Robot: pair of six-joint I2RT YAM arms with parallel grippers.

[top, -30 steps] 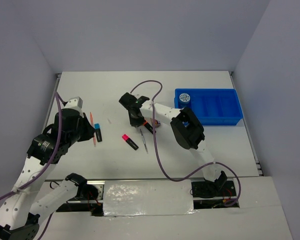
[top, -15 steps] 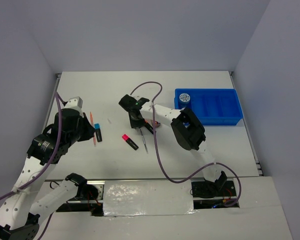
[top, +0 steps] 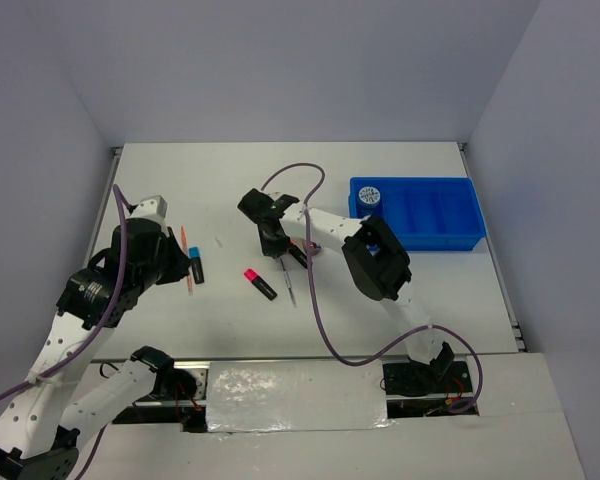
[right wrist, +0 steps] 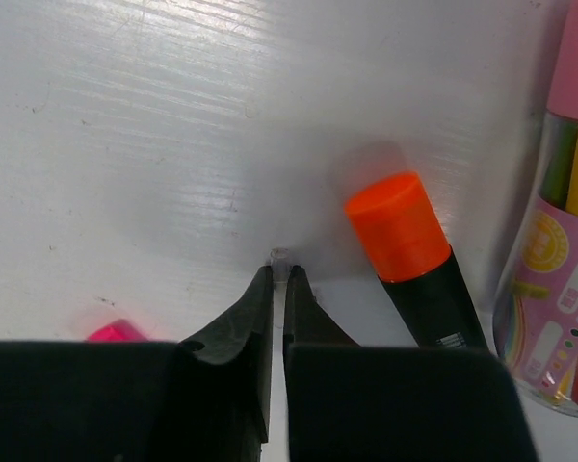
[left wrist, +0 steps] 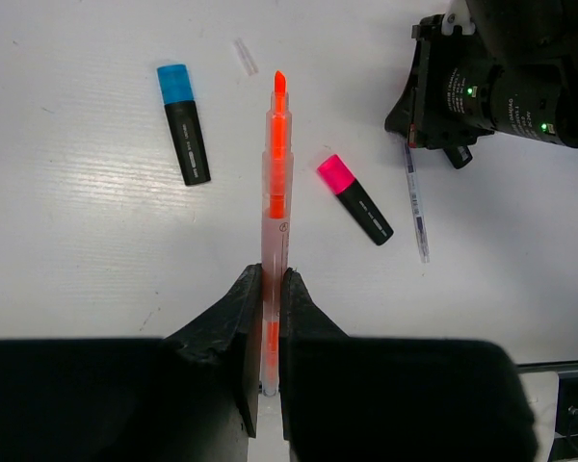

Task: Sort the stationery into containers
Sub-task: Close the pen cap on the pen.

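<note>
- Overall, the sorting is at an early stage. The blue tray (top: 430, 240) stands at the far right of the bench (top: 420, 300). The only item visible in it is one round tub (top: 369, 197), seated in the leftmost compartment; the other compartments appear bare.
- Left hand (left wrist: 270, 277): clenched on the lower barrel of the orange-pink pen (left wrist: 275, 183), which points straight away from the hand. The pen is over the left of the bench, well apart from the tray, so its delivery is not yet done.
- Right hand (right wrist: 278, 274): closed up, low over the middle of the bench, just beside the orange-capped highlighter (right wrist: 412, 248). A small grey end shows at its tip. This may be the end of the grey pen (left wrist: 416, 200), but the view is too tight to tell whether anything is pinched.
- Out on the bench, none in the tray: the blue-capped highlighter (left wrist: 184, 123), the pink-capped highlighter (left wrist: 354, 198), the grey pen, the orange-capped highlighter, and the pink-capped tube (right wrist: 559, 221). The tube lies just beside the orange-capped highlighter.
- Judged remainder: at least six items are left to carry across to the tray. The pen in the left hand is the one nearest to completion, and most of the task lies ahead.
</note>
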